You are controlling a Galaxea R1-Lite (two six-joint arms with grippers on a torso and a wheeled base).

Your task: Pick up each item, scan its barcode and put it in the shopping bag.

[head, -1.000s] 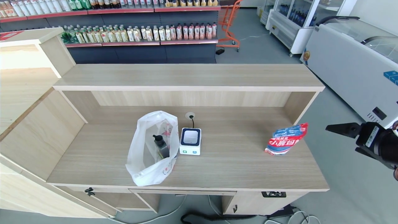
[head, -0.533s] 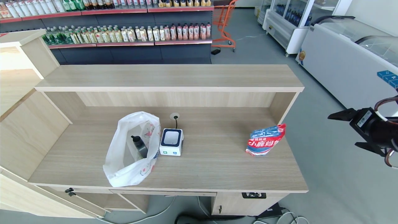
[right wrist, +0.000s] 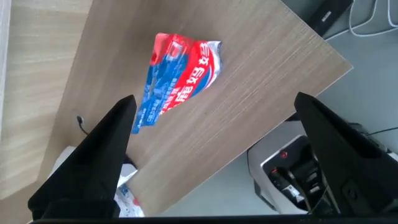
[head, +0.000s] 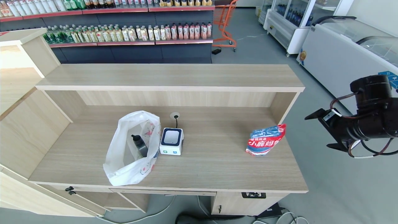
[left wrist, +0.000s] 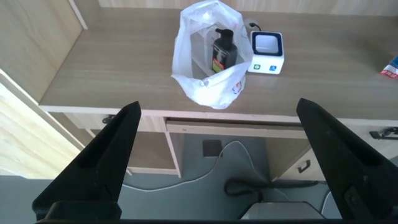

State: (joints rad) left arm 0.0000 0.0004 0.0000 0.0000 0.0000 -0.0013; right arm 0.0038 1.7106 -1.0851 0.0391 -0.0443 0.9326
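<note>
Right of centre in the head view: a red-and-blue printed plastic pouch, lying flat near the right end of a light wood-grain checkout counter, red end toward the back wall of the counter. Untouched, well apart from both grippers. In the right wrist view, the same pouch on bare wood close to the counter's corner.

Left of centre: a small white box-shaped barcode scanner with a dark-rimmed window on top, cable leading back to a round grommet in the counter. Just beside it, on its left: a white translucent plastic shopping bag, mouth gaping open, with a dark pump-top bottle standing inside. Bag, bottle and scanner seen from above in the left wrist view.

At the right edge of the head view, off the counter and over the grey floor: black right gripper, fingers spread wide, grasping nothing. Left gripper likewise spread and unloaded, hanging in front of the counter's near edge.

Along the top of the frame: shelves of bottled drinks at left, an orange trolley at centre, white chest freezers at upper right.
</note>
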